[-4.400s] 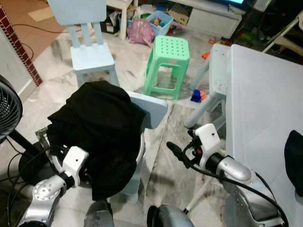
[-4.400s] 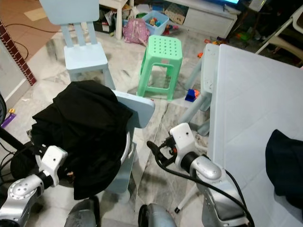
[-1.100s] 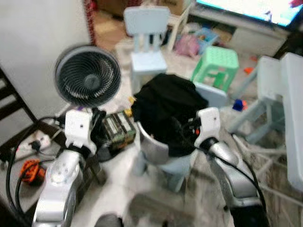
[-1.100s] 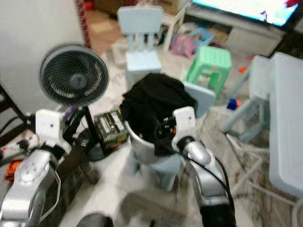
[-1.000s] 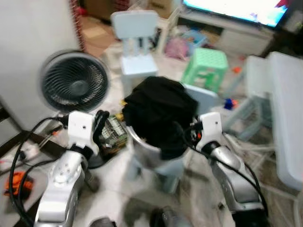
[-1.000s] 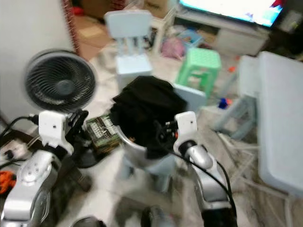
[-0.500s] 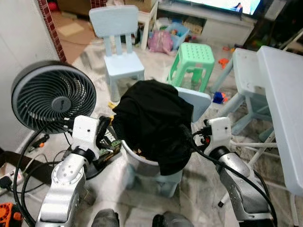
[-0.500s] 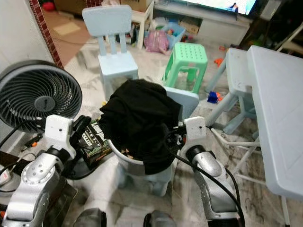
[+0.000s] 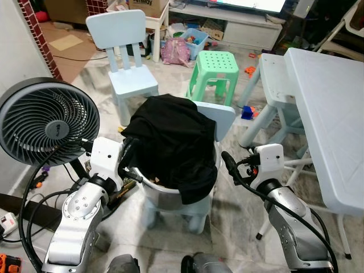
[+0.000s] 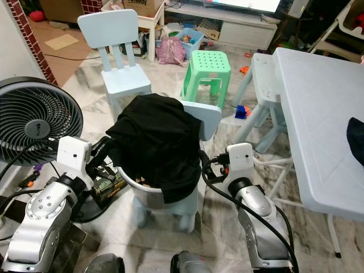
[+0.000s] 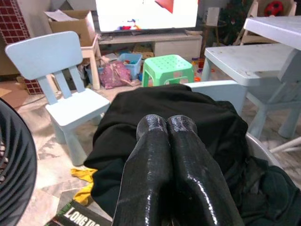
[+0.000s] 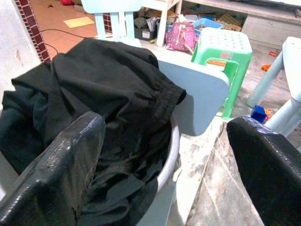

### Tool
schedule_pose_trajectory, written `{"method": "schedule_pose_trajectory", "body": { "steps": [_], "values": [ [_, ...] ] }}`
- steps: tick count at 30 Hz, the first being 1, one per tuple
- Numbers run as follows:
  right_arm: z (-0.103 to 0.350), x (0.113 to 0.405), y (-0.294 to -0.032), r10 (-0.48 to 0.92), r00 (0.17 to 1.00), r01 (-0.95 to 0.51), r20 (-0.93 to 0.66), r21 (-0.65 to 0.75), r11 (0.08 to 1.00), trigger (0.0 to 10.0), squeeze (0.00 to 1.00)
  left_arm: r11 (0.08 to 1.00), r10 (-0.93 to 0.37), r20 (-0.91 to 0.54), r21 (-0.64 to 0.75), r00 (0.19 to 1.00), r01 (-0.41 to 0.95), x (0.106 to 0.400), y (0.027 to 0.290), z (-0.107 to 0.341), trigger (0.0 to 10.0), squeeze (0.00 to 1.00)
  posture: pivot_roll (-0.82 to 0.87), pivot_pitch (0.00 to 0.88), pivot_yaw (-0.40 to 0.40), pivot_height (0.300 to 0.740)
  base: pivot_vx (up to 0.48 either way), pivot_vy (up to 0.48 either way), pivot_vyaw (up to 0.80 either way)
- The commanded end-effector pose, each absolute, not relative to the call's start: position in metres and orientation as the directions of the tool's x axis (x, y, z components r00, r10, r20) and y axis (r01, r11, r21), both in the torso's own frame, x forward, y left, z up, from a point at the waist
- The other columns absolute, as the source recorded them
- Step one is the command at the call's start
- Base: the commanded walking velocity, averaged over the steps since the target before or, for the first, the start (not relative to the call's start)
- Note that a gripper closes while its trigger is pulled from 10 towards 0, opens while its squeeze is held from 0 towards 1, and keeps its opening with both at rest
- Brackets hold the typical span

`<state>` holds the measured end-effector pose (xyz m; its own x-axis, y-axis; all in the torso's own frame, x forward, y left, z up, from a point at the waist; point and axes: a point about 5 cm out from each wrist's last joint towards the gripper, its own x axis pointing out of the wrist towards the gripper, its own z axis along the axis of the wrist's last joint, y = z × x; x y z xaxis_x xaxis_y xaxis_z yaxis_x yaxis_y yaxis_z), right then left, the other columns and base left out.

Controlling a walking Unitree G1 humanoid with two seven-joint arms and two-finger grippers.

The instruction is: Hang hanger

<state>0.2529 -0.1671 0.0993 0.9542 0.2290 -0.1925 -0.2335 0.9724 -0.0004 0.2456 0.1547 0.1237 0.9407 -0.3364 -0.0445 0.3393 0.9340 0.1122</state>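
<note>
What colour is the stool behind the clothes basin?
Green stool, clearest in the left eye view.

A basin sits on a small chair straight ahead, with a heap of clothes piled in it and spilling over its near rim. A fan stands to the left of the chair, the bench runs along the right, and behind the chair stand another chair and, to its right, a stool. The left gripper is just beside the heap on its left and the right gripper is just beside the basin on its right.
</note>
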Motion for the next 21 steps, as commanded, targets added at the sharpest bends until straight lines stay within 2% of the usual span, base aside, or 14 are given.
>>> {"method": "schedule_pose_trajectory", "body": {
  "steps": [1, 11, 21],
  "values": [
    [0.1034, 0.2535, -0.1707, 0.214, 0.96, -0.219, -0.18, -0.011, 0.976, 10.0, 0.0, 0.932, -0.344, -0.047, 0.108, 0.938, 0.347, 0.2448, 0.1535, 0.1221, 10.0, 0.0, 0.05, 0.082, -0.084, 0.74, 0.386, 0.0, 0.0],
    [0.1037, 0.2546, -0.167, 0.223, 0.959, -0.227, -0.177, -0.006, 0.974, 10.0, 0.0, 0.942, -0.315, -0.054, 0.101, 0.948, 0.319, 0.2448, 0.1542, 0.1202, 10.0, 0.0, 0.05, 0.084, -0.085, 0.74, 0.38, 0.0, -0.17],
    [0.1021, 0.2539, -0.1667, 0.223, 0.957, -0.229, -0.184, -0.008, 0.973, 10.0, 0.0, 0.942, -0.319, -0.049, 0.089, 0.947, 0.322, 0.2424, 0.151, 0.1197, 10.0, 0.0, 0.05, 0.088, -0.086, 0.74, 0.0, 0.0, 0.0]
  ]
}}
